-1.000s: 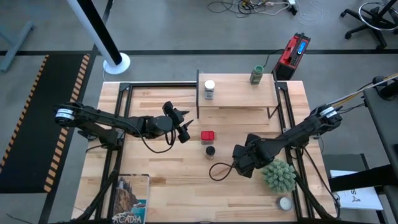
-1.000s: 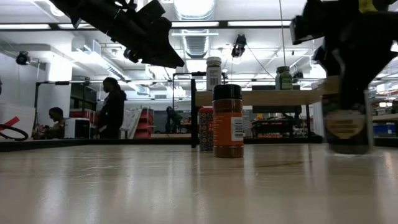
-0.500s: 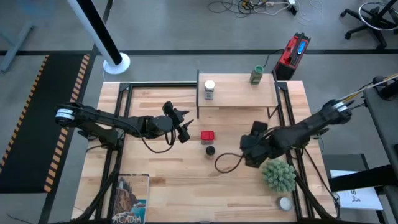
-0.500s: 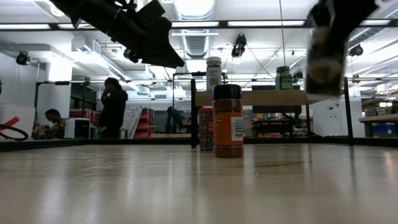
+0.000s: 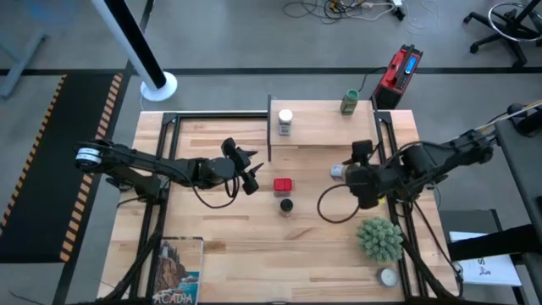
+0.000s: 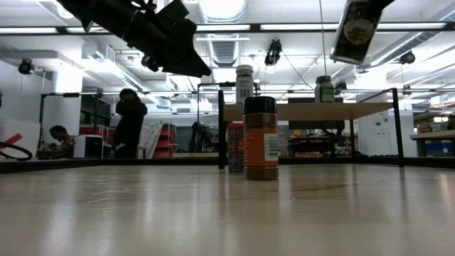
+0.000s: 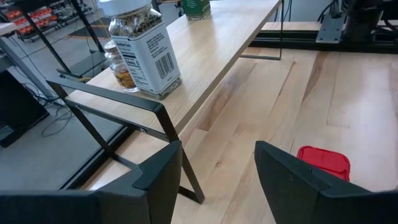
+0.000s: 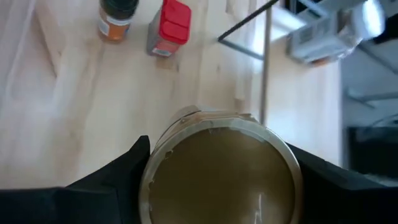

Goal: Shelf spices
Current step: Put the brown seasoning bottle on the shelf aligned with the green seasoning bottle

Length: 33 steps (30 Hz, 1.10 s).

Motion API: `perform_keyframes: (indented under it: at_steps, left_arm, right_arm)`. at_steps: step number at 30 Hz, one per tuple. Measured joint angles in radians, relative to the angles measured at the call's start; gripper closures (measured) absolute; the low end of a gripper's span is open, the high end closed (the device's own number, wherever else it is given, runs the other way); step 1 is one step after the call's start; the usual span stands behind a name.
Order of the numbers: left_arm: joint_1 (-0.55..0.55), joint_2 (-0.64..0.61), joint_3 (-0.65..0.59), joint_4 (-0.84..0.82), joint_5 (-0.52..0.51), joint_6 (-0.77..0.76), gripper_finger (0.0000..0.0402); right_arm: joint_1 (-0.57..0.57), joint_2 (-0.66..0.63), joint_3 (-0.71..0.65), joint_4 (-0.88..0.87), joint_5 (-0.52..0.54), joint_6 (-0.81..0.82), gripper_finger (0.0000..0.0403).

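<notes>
Just off the shelf's (image 5: 326, 129) front edge, the right tool (image 5: 349, 174) is clamped on a jar (image 5: 337, 172) held up high, so I'd clear the lip, then lower it upright between the two already there.

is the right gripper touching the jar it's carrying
Touching. In the right wrist view, the right gripper's two dark fingers press against both sides of the jar, which is held above the table.

Grey floor (image 5: 254, 42) surrounds the table; a hazard-striped mat (image 5: 42, 161) lies left. Ceiling strip lights (image 6: 298, 27) glow; possibly two people (image 6: 128, 121) stand behind.
</notes>
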Motion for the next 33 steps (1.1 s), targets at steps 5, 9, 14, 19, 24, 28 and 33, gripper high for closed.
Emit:
perform_keyframes:
  at_steps: [5, 9, 14, 19, 24, 28, 33]
  left_arm:
    - [0.000, 0.000, 0.000, 0.000, 0.000, 0.000, 0.0209]
    - [0.000, 0.000, 0.000, 0.000, 0.000, 0.000, 0.0209]
    - [0.000, 0.000, 0.000, 0.000, 0.000, 0.001, 0.0209]
    - [0.000, 0.000, 0.000, -0.001, 0.000, 0.003, 0.0209]
    - [0.000, 0.000, 0.000, 0.000, 0.000, 0.004, 0.0209]
    - [0.000, 0.000, 0.000, -0.001, 0.000, 0.004, 0.0209]
    - [0.000, 0.000, 0.000, -0.001, 0.000, 0.005, 0.0209]
  right_arm:
    - [-0.078, -0.005, 0.021, -0.027, 0.021, -0.129, 0.0147]
    - [-0.166, -0.005, 0.022, -0.036, 0.018, -0.184, 0.0147]
    - [-0.264, -0.012, 0.025, -0.045, 0.017, -0.269, 0.0147]
    - [-0.373, -0.018, 0.038, -0.048, 0.017, -0.359, 0.0147]
    - [-0.481, -0.019, 0.056, -0.045, 0.014, -0.425, 0.0147]
    - [-0.564, -0.019, 0.058, -0.041, -0.006, -0.480, 0.0147]
    - [-0.670, -0.019, 0.058, -0.039, -0.131, -0.521, 0.0147]
